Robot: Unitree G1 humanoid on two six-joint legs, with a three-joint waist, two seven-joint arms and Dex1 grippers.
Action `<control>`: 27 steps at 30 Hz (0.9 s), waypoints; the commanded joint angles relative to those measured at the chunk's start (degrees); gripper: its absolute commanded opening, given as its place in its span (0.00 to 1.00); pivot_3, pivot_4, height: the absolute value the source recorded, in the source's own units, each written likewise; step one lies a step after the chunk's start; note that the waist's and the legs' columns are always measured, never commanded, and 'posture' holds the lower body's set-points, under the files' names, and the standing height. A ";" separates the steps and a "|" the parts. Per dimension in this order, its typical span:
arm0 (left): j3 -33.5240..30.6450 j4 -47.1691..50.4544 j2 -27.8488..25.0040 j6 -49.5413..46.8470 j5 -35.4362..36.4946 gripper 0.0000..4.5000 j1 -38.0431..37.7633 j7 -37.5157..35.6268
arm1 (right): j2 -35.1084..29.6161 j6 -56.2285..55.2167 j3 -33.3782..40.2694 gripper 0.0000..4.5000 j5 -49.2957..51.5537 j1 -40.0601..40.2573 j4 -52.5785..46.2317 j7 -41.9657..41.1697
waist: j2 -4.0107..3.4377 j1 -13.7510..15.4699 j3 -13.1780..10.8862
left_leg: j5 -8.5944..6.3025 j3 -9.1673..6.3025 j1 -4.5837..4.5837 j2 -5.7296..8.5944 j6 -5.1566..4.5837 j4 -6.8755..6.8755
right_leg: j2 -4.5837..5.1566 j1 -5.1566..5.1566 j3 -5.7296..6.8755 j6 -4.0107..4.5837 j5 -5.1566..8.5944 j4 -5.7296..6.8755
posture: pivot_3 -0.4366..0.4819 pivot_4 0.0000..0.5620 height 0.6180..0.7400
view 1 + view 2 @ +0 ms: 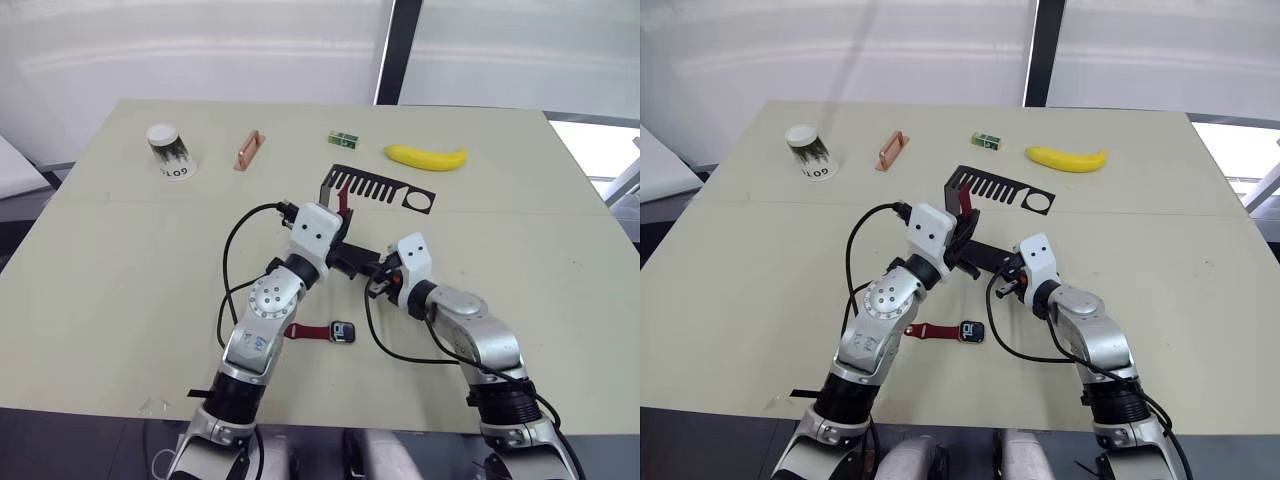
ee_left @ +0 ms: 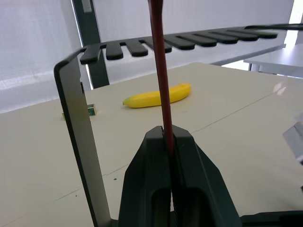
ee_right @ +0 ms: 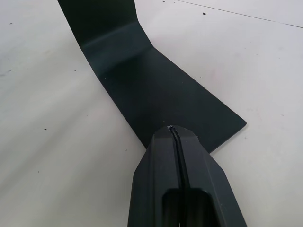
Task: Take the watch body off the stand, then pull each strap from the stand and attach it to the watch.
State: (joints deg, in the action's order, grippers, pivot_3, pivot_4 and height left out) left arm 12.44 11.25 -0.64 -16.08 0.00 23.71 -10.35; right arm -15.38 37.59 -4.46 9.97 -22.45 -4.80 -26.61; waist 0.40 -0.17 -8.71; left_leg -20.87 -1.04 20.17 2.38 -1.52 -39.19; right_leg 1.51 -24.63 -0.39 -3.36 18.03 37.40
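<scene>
in our left wrist view, our left gripper (image 2: 166, 142) pinches a dark red strap (image 2: 159, 71) hanging from the comb top of the black stand (image 2: 75, 118). our right wrist view shows our right gripper (image 3: 174, 135) squeezed shut on the stand's flat foot. from above, the watch body (image 1: 343, 332) lies on the desk (image 1: 100, 250) with the other strap (image 1: 305, 331) fixed on.

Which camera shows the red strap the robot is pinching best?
The left wrist view: the strap hangs from the stand with the left pincer shut on it. Both eye views show a small red sliver. The right wrist view shows the stand's foot.
</scene>
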 commanded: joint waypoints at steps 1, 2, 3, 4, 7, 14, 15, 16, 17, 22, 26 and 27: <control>0.07 7.42 -2.15 -1.28 3.58 0.01 -1.78 -4.91 | -0.84 1.71 -0.77 0.00 -0.79 0.39 2.27 0.42 | 0.00 0.01 0.00 | 0.00 0.00 0.00 0.00 0.00 0.00 | 0.00 0.00 0.00 0.00 0.00 0.00 | 0.48 0.27 1.00; -0.61 9.28 -3.63 -2.20 5.45 0.01 -2.62 -7.13 | -1.12 1.46 -0.59 0.00 -0.66 0.18 2.06 0.16 | 0.00 0.02 0.00 | 0.00 0.00 0.00 0.00 0.00 0.00 | 0.00 0.01 0.00 0.00 0.00 -0.01 | 0.48 0.27 1.00; -1.52 11.26 -5.34 -3.36 7.76 0.01 -3.53 -9.61 | -1.58 0.33 -0.50 0.00 -0.63 0.11 1.56 -0.38 | 0.00 0.02 0.00 | 0.00 0.00 0.00 0.00 0.00 0.00 | 0.00 0.00 0.00 0.00 0.00 0.00 | 0.48 0.27 1.00; -2.30 12.74 -6.76 -4.57 9.97 0.01 -4.16 -11.63 | -2.06 -0.86 -0.52 0.00 -0.65 0.08 1.10 -0.93 | -0.01 0.04 -0.01 | 0.01 0.00 0.00 0.00 0.00 0.00 | 0.00 0.00 0.00 0.01 0.00 0.00 | 0.48 0.27 1.00; -6.19 16.64 -11.74 -11.06 19.90 0.01 -5.47 -18.71 | -3.64 -4.17 0.13 0.00 0.64 0.50 -2.67 -2.95 | -0.03 0.12 -0.03 | 0.00 -0.01 0.04 0.00 0.00 0.00 | 0.01 -0.01 0.00 0.01 0.00 -0.04 | 0.48 0.27 1.00; -14.70 16.84 -23.92 -23.66 42.09 0.01 -4.28 -34.11 | -10.12 -3.39 6.50 0.00 11.17 7.96 -19.24 -10.94 | -0.12 0.10 -0.11 | -0.01 -0.09 0.13 0.00 -0.03 0.02 | 0.01 -0.02 0.07 0.01 0.00 -0.17 | 0.48 0.27 1.00; -15.20 16.19 -25.52 -25.48 44.62 0.01 -3.82 -36.16 | -11.44 -2.38 7.77 0.00 13.92 9.39 -21.91 -12.65 | -0.11 0.23 -0.12 | -0.01 -0.09 0.13 0.00 -0.04 0.02 | 0.01 0.00 0.07 0.01 0.00 -0.29 | 0.48 0.27 1.00; -15.45 15.54 -26.77 -26.53 46.27 0.00 -3.35 -37.88 | -12.76 -1.21 9.17 0.06 17.01 10.73 -24.31 -14.35 | -0.12 0.22 -0.13 | -0.02 -0.11 0.13 0.00 -0.05 0.02 | 0.02 0.02 0.08 0.01 0.00 -0.45 | 0.48 0.27 1.00; -15.50 14.90 -27.75 -27.50 47.62 0.00 -2.88 -39.12 | -14.17 0.61 10.83 0.12 21.07 12.01 -26.55 -16.27 | -0.12 0.15 -0.13 | -0.03 -0.12 0.12 0.00 -0.06 0.03 | 0.02 0.05 0.08 0.01 0.00 -0.47 | 0.48 0.27 1.00; -13.21 10.98 -30.88 -28.56 49.33 0.00 0.38 -46.06 | -19.54 12.00 20.33 0.63 48.41 12.33 -31.74 -18.27 | -0.13 0.00 -0.16 | -0.04 -0.13 0.08 0.00 -0.09 0.04 | 0.02 0.11 0.07 0.01 0.00 -0.54 | 0.48 0.27 1.00; -10.70 8.13 -30.58 -27.47 47.87 0.00 2.52 -48.65 | -18.95 15.83 20.56 0.99 62.07 6.17 -29.81 -9.70 | -0.14 -0.09 -0.20 | -0.04 -0.12 0.04 -0.03 -0.09 0.06 | 0.01 0.11 0.06 0.03 0.02 -0.52 | 0.48 0.27 1.00; -10.20 7.34 -30.19 -27.20 47.51 0.00 3.07 -48.80 | -18.58 16.20 20.11 0.99 64.62 4.75 -29.19 -7.62 | -0.13 -0.01 -0.21 | -0.04 -0.12 0.04 -0.03 -0.09 0.06 | 0.01 0.10 0.07 0.04 0.02 -0.52 | 0.48 0.27 1.00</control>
State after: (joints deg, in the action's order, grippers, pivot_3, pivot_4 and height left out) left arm 1.72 18.85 -31.17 -44.34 47.72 25.94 -58.19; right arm -34.35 53.13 15.49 69.32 -16.64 -33.65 -37.55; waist 0.28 -0.18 -8.91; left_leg -20.90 -1.17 20.23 2.35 -1.60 -39.13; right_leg 1.53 -24.54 -0.31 -3.32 18.05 36.88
